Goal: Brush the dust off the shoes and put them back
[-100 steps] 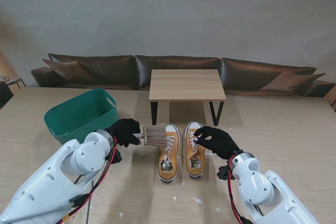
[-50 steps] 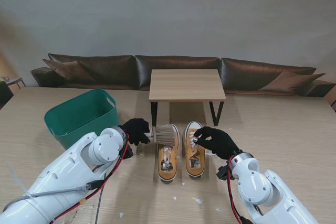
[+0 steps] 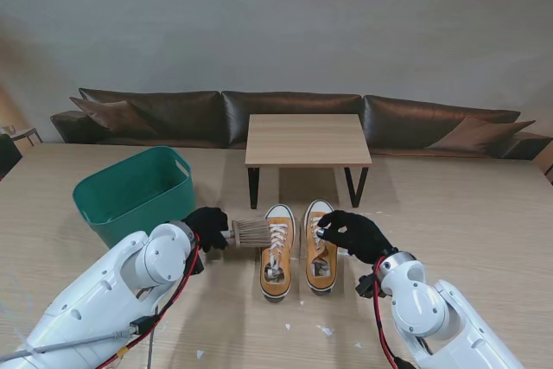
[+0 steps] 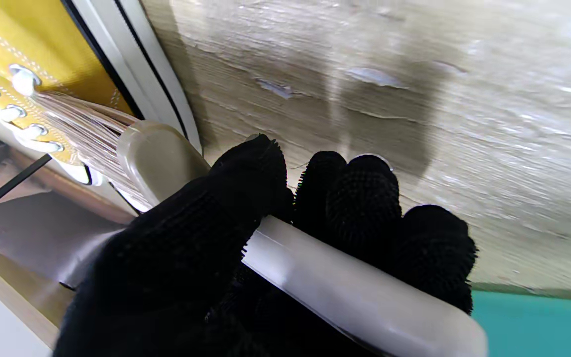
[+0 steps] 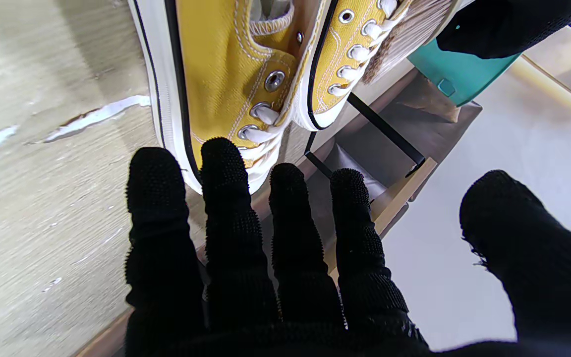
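Brush (image 4: 156,158) handle largely buried under left hand (image 4: 246,258) fingers; handle end cut off by frame edge. Left shoe (image 4: 32,64) shown only in part, remainder out of frame. White specks (image 3: 325,330) on table too small to identify.

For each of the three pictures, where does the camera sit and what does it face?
Stand: above the shoulders, facing the shoes; both arms show.
Left wrist: along the left robot hand gripping the brush at a shoe.
Right wrist: along the open right robot hand toward both shoes.
All views share the shoes.
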You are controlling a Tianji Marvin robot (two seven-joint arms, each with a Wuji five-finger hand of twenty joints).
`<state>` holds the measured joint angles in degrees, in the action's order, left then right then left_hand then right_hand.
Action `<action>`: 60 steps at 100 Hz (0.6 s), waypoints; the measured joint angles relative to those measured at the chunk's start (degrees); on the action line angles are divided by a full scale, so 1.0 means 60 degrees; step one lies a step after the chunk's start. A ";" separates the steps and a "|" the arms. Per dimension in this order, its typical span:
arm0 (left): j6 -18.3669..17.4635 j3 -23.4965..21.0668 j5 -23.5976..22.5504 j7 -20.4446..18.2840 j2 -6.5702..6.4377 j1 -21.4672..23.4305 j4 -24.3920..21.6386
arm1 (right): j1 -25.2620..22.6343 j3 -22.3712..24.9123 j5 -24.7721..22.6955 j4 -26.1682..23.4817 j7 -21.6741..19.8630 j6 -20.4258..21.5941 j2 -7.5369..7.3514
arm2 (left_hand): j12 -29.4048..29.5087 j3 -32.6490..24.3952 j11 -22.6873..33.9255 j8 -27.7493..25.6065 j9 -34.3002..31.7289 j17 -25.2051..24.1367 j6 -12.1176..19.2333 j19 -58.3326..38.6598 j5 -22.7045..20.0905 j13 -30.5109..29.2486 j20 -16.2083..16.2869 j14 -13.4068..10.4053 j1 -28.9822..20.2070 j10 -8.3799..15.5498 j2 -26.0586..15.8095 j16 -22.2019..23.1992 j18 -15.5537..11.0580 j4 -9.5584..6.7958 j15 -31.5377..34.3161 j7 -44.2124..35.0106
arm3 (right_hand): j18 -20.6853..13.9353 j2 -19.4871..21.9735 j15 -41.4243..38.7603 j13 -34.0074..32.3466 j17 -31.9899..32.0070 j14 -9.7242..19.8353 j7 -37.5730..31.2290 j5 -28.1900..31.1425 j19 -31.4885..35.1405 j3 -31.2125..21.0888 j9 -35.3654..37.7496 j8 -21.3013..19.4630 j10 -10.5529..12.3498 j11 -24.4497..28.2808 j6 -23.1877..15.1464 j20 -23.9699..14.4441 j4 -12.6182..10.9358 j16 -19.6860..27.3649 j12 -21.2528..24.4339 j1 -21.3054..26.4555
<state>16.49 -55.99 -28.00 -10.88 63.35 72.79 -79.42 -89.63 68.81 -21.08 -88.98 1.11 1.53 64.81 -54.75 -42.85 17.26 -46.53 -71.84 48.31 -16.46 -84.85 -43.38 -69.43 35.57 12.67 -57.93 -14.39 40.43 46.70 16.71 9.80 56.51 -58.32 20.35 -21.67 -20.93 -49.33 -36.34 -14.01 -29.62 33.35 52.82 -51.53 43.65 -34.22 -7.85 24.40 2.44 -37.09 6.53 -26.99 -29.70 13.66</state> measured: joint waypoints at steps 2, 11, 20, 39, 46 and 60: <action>0.0019 -0.0057 -0.0079 -0.0017 -0.0016 0.0061 -0.0064 | 0.0000 -0.0002 0.0000 0.0000 -0.0002 0.0000 -0.0001 | 0.0001 0.0000 0.0000 0.0003 0.0000 0.0000 0.0006 0.0000 -0.0039 0.0000 0.0000 0.0000 0.0000 0.0000 0.0000 0.0000 0.0000 0.0000 0.0000 0.0000 | 0.0000 0.0000 0.0000 0.0000 0.0000 0.0000 0.0000 0.0000 0.0000 0.0000 0.0000 0.0000 0.0000 0.0000 0.0000 0.0000 0.0000 0.0000 0.0000 0.0000; 0.0075 -0.0307 -0.0348 -0.0074 -0.0082 0.0325 -0.0357 | 0.0000 -0.0010 0.0000 0.0003 -0.0020 -0.0007 -0.0004 | 0.0001 -0.0001 0.0000 0.0009 0.0000 0.0000 0.0012 0.0000 -0.0056 0.0000 0.0000 0.0000 -0.0031 0.0000 0.0000 -0.0002 0.0000 -0.0001 0.0000 0.0000 | 0.0000 0.0002 0.0000 0.0000 0.0000 0.0000 0.0000 0.0000 0.0000 0.0000 0.0000 0.0000 -0.0001 0.0000 0.0001 0.0000 0.0000 0.0000 0.0000 0.0000; 0.0123 -0.0517 -0.0748 -0.0215 -0.0172 0.0575 -0.0711 | 0.0004 -0.0013 0.0000 0.0006 -0.0055 -0.0023 -0.0007 | 0.0002 -0.0001 0.0000 0.0011 0.0000 0.0000 0.0013 0.0000 -0.0060 0.0000 0.0000 0.0000 -0.0076 0.0000 0.0000 -0.0003 0.0000 -0.0001 0.0000 -0.0001 | 0.0001 0.0179 0.0000 0.0000 0.0000 0.0000 0.0000 0.0000 0.0000 0.0005 0.0000 0.0000 0.0000 0.0000 0.0001 0.0000 0.0000 0.0000 0.0000 0.0000; 0.0234 -0.0906 -0.1176 -0.0567 -0.0335 0.0988 -0.1434 | 0.0049 -0.0046 -0.0003 0.0033 -0.0055 -0.0099 -0.0010 | 0.0006 -0.0002 0.0000 0.0012 0.0000 0.0001 0.0019 0.0000 -0.0069 0.0000 0.0000 0.0000 -0.0078 0.0000 0.0000 -0.0005 0.0000 -0.0001 0.0000 0.0000 | 0.0002 0.0116 0.0000 0.0000 0.0000 0.0000 0.0000 0.0000 0.0000 0.0005 0.0000 0.0000 -0.0002 0.0000 0.0002 0.0000 0.0000 0.0000 0.0000 0.0000; 0.0230 -0.0987 -0.1169 -0.0588 -0.0363 0.1060 -0.1596 | 0.0093 -0.0087 -0.0020 0.0080 0.0007 -0.0116 -0.0008 | 0.0006 -0.0002 0.0000 0.0012 -0.0001 0.0003 0.0023 0.0000 -0.0071 0.0000 0.0000 0.0000 -0.0078 0.0000 0.0000 -0.0005 0.0000 -0.0001 0.0000 -0.0001 | 0.0002 0.0116 0.0000 0.0000 0.0000 -0.0001 0.0000 0.0000 0.0000 0.0005 0.0000 0.0000 -0.0004 0.0000 0.0003 0.0000 0.0000 0.0000 0.0000 0.0000; 0.0175 -0.0963 -0.0858 -0.0572 -0.0380 0.1016 -0.1717 | 0.0193 -0.0134 -0.0053 0.0201 0.0180 -0.0149 0.0018 | 0.0009 -0.0002 0.0000 0.0012 -0.0001 0.0003 0.0023 0.0000 -0.0073 0.0000 0.0000 0.0000 -0.0088 0.0000 0.0000 -0.0007 0.0000 -0.0001 0.0000 0.0000 | 0.0002 0.0116 0.0000 0.0000 0.0000 0.0000 0.0000 0.0000 0.0000 0.0005 0.0000 0.0000 -0.0007 0.0000 0.0003 0.0000 0.0000 0.0000 0.0000 0.0000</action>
<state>17.54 -61.77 -33.14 -14.31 61.07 78.89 -89.73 -88.47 68.00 -21.39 -87.78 2.19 0.63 64.92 -54.70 -42.86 17.26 -46.46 -71.85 48.32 -16.32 -84.85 -43.82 -69.43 35.57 12.67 -58.45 -14.39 40.43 46.65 16.71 9.79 56.51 -58.33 20.37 -20.97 -20.94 -49.33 -36.34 -14.01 -29.62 33.35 52.82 -51.51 43.65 -34.22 -7.89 24.40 2.46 -37.09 6.53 -26.99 -29.70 13.66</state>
